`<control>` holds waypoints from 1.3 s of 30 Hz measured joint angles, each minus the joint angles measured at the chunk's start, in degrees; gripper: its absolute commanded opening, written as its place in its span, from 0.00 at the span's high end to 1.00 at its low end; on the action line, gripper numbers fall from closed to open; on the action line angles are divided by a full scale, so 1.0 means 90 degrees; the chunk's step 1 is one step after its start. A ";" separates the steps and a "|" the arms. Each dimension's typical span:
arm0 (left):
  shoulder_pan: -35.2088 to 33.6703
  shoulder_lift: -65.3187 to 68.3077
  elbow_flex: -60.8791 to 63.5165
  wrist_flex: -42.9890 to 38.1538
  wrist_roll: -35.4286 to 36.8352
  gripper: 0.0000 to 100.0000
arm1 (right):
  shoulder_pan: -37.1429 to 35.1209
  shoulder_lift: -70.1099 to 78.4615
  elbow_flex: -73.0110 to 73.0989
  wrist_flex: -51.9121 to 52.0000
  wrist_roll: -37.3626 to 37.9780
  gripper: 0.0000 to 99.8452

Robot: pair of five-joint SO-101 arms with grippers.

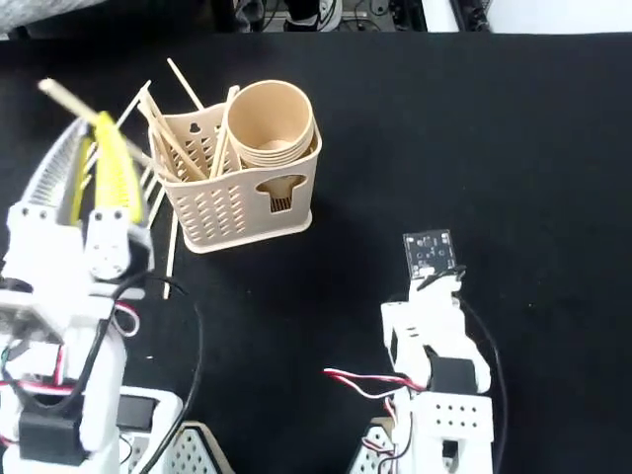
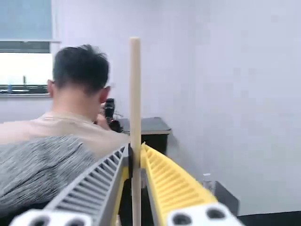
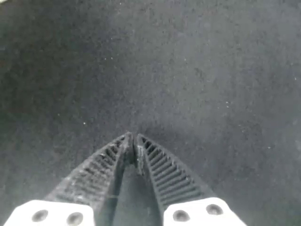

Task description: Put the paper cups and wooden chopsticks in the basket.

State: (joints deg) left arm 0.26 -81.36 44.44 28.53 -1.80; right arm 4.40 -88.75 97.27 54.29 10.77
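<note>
A black table [image 1: 513, 148] bears the basket [image 1: 237, 209], white wall [image 2: 235, 70] and window [image 2: 23, 63] beyond.

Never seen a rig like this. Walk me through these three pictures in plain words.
These are two small robot arms at a black table. The high view looks down from a fixed camera. Each of the other two pictures comes from a camera on one arm's wrist, looking along its jaws. On the table stands a basket holding stacked cups and several chopsticks; loose sticks are beside it. The left arm has its jaws shut on one chopstick, next to the basket. The right arm rests with its jaws shut and empty, over the table.
</note>
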 measured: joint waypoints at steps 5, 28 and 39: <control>0.0430 0.0440 0.0039 -0.0449 0.0000 0.97 | 0.0000 -0.0225 0.0000 0.0049 0.0000 0.99; 0.0098 0.2755 0.1192 -0.2696 0.1026 0.90 | 0.0000 -0.0234 0.0000 0.0049 0.0010 0.99; -0.0137 0.2481 0.0645 -0.0244 0.1846 0.78 | 0.0000 -0.0234 0.0000 0.0049 0.0010 0.99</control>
State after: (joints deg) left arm -0.97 -59.03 50.24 26.33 14.81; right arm 4.40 -90.86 97.27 54.73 10.86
